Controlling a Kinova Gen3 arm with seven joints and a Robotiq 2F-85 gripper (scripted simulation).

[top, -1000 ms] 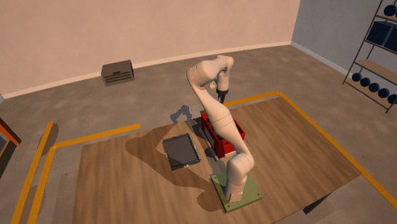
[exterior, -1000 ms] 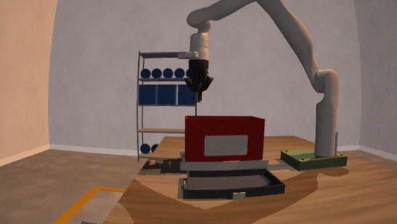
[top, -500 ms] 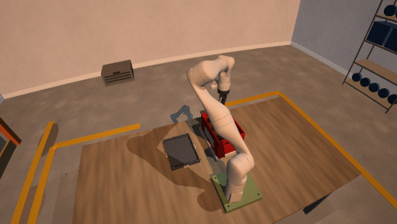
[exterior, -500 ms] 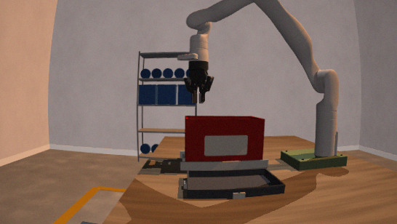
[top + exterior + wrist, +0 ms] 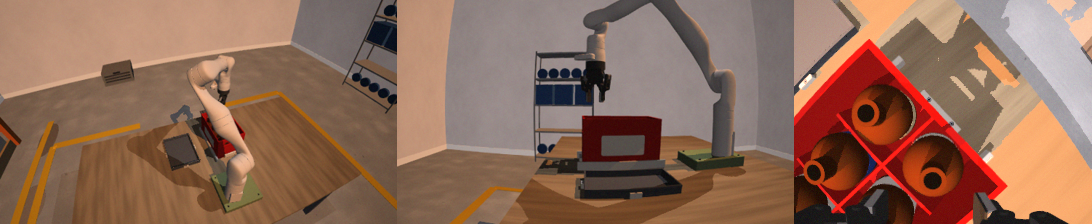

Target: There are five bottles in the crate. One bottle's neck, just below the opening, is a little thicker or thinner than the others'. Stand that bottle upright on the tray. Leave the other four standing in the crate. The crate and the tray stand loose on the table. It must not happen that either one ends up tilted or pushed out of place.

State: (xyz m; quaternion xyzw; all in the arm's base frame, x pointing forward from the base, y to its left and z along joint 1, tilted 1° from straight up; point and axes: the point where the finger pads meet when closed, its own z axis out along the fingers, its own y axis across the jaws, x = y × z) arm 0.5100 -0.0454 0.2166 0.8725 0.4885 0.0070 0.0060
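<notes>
The red crate [image 5: 220, 146] [image 5: 593, 138] [image 5: 978, 187] stands on the table. In the wrist view several brown bottles stand in it: one [image 5: 889, 127] in the corner cell, one [image 5: 949, 162] near the right wall, one [image 5: 846, 162] at the left, and two partly cut off or covered by the fingers at the bottom. The necks look much alike from above. My gripper [image 5: 222, 102] [image 5: 595, 97] [image 5: 930, 205] is open and empty, pointing down above the crate, clear of the bottles. The dark tray [image 5: 185, 167] [image 5: 615, 193] lies beside the crate, with nothing on it.
The green base plate [image 5: 254, 194] [image 5: 706, 164] of the arm is on the table near the crate. Grey handles or strips show along the crate's outer walls. The table edge [image 5: 109, 141] runs behind the tray. A shelf rack [image 5: 562, 132] stands in the background.
</notes>
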